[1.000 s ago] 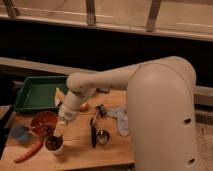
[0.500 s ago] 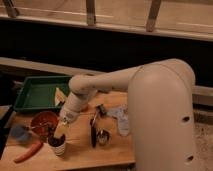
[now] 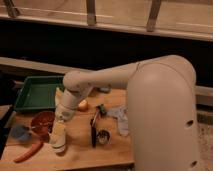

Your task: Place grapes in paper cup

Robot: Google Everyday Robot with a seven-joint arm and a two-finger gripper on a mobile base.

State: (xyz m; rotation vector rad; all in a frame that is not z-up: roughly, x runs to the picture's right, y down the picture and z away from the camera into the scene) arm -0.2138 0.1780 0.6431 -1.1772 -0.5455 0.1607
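Near the wooden table's [image 3: 80, 152] front-left edge, the gripper [image 3: 61, 119] is over the short cream paper cup [image 3: 58, 141], hiding the grapes; its grip cannot be told. One orange carrot [image 3: 28, 151], one blue cup [image 3: 21, 132], one red bowl [image 3: 42, 121], one green tray [image 3: 39, 93], one metal cup [image 3: 102, 136] remain.

Gripper [image 3: 60, 129] directly over white paper cup [image 3: 58, 142].

The arm is cream-white, and so is its hand [image 3: 59, 131], held over the pale paper cup [image 3: 58, 143] at the front left of the tan wooden surface [image 3: 80, 152]. A green tray [image 3: 30, 97] lies behind, with a reddish-brown bowl [image 3: 43, 121], a blue cup [image 3: 21, 132] and an orange carrot [image 3: 28, 151]. An orange-yellow fruit [image 3: 83, 105] sits nearby, beside what looks like grey cloth [image 3: 120, 118].
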